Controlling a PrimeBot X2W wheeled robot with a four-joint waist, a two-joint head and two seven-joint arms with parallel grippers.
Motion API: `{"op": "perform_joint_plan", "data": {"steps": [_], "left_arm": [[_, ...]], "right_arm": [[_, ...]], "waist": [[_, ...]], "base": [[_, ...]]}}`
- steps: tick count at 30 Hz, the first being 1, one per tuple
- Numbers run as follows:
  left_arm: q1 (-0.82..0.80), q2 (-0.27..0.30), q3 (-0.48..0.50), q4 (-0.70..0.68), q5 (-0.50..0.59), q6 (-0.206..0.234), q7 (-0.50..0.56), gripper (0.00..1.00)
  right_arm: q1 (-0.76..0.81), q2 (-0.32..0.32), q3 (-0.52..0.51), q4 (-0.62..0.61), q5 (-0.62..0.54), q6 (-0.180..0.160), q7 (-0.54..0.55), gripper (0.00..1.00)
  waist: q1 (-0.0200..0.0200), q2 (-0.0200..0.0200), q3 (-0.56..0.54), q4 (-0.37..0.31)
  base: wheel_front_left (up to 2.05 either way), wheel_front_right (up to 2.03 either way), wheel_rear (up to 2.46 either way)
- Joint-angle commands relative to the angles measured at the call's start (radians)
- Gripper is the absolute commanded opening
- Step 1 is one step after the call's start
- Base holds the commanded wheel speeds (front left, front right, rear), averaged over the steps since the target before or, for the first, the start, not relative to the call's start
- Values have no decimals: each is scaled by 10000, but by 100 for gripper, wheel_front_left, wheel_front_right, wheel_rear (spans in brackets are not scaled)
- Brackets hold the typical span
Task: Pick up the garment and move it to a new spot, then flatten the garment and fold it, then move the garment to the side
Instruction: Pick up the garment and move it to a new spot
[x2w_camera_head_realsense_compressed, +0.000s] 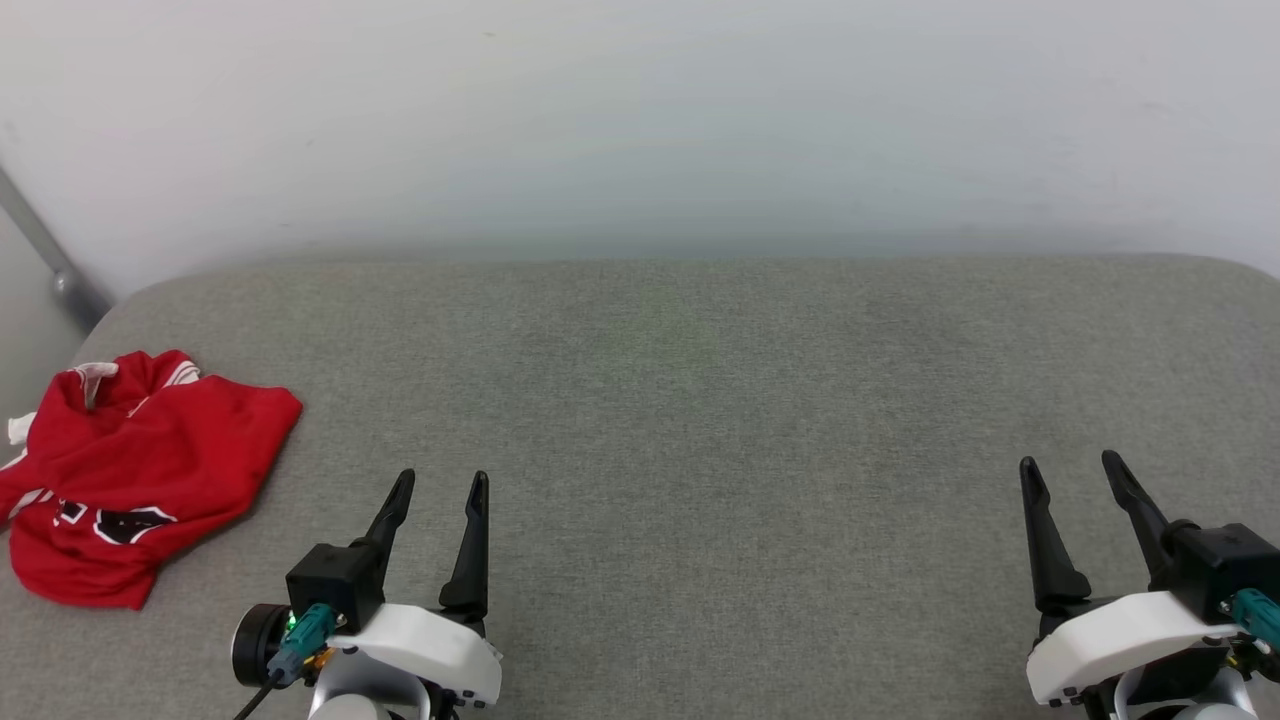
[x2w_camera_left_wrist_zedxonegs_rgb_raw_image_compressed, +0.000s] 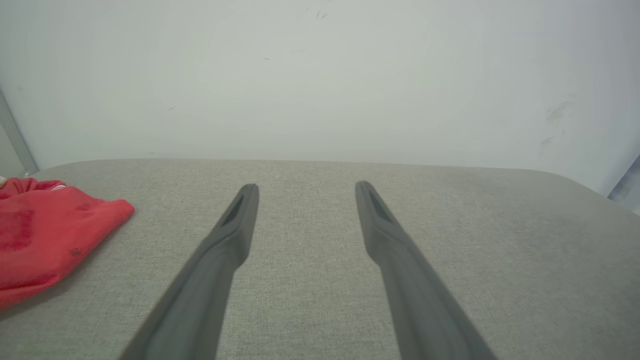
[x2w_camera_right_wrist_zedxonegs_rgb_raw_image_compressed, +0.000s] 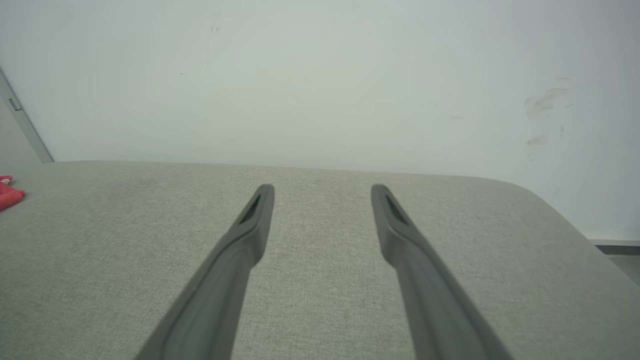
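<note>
The shirt (x2w_camera_head_realsense_compressed: 140, 470) lay crumpled at the lower left of the head view, close to the left edge of the grey desk (x2w_camera_head_realsense_compressed: 700, 400), its black lettering partly buried in folds. A pinch on a single loose layer there would likely have lifted it twisted, making the flattening harder, and a sideways drag could have slid it off that edge. The left gripper (x2w_camera_head_realsense_compressed: 442, 478) stood near it at the bottom of the frame, fingers spread wide, holding and touching nothing. The right gripper (x2w_camera_head_realsense_compressed: 1070, 462), at the lower right and well apart from the shirt, was likewise wide open and empty.
</note>
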Motion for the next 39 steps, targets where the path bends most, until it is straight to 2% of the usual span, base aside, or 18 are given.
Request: {"op": "perform_joint_plan", "data": {"steps": [1, 6, 14, 26, 33, 39], "left_arm": [[-172, -1, 17, 38, -37, 20, -26, 100], [-297, -45, -26, 68, -97, 101, -26, 100], [-529, -84, 14, 86, -212, 230, -26, 100], [-371, -27, 721, -54, -273, 313, -26, 100], [-420, -55, 884, -61, -254, 324, -26, 100], [-514, -79, 970, -70, -228, 343, -26, 100]], "right_arm": [[49, 53, -29, -66, 49, -3, -4, 100], [149, 55, -92, -217, -101, -3, 35, 100], [59, 51, 41, -527, -314, -3, 180, 100], [-198, -97, 539, -533, -510, -5, 180, 100], [-419, -86, 889, -356, -495, -5, 109, 100], [-494, -91, 952, -231, -545, -5, 56, 100]], "waist": [[-1, 0, 7, 77], [-1, 0, 99, 572], [-1, 0, 250, 1955], [-1, 0, 345, 3964], [-1, 0, 449, 4673], [-1, 0, 468, 4922]], "base": [[0, 0, 0], [0, 0, 0], [0, 0, 0], [0, 0, 0], [0, 0, 0], [0, 0, 0]]}}
